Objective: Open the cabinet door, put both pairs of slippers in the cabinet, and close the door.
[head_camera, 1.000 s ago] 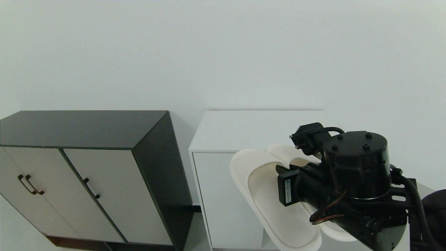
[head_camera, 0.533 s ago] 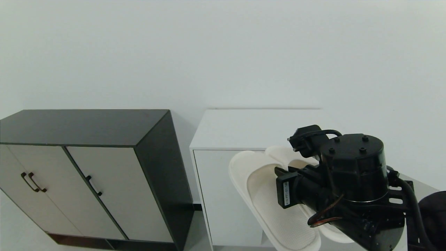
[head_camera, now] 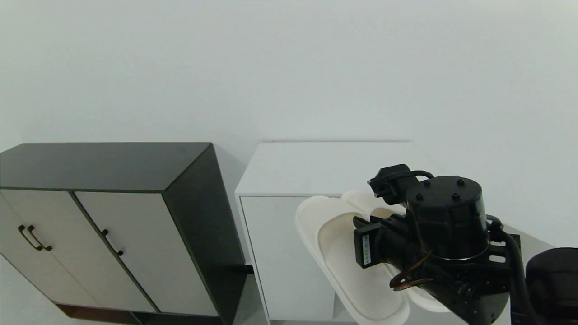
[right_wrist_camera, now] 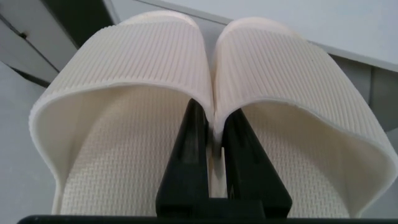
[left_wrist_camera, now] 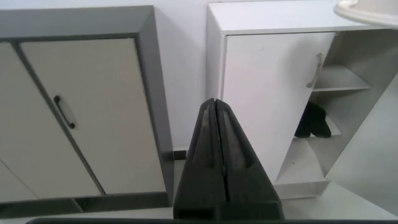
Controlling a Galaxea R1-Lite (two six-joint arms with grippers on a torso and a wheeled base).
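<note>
My right gripper (right_wrist_camera: 214, 127) is clamped on the touching inner edges of the white slippers (right_wrist_camera: 137, 74), held up in front of the white cabinet (head_camera: 316, 167). Its door (left_wrist_camera: 267, 93) stands open, with a dark pair (left_wrist_camera: 314, 121) on a shelf inside. My left gripper (left_wrist_camera: 216, 112) hangs pressed together, empty. The thin pinch is the risk: a soft rim may slide free, or a toe may catch the door going in.

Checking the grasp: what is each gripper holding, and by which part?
The right gripper clamps the pair of cream slippers by their touching inner edges. The left gripper is shut on nothing.
</note>
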